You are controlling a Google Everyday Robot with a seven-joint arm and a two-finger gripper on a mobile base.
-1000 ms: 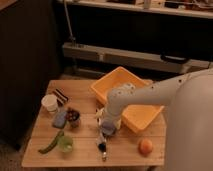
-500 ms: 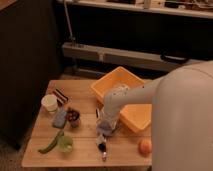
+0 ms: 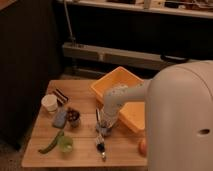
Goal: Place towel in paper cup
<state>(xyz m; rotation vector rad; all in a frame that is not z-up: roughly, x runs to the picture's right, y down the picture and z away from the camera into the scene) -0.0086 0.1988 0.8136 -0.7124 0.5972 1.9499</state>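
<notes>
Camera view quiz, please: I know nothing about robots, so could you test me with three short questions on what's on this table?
1. True or false: the gripper is over the paper cup.
2. Where is the towel?
3. Which lies at the table's front right? A) orange B) towel C) paper cup

Key: 1 false, it is mid-table beside the yellow bin; 2 on the table near the paper cup, not in it; 3 A.
</notes>
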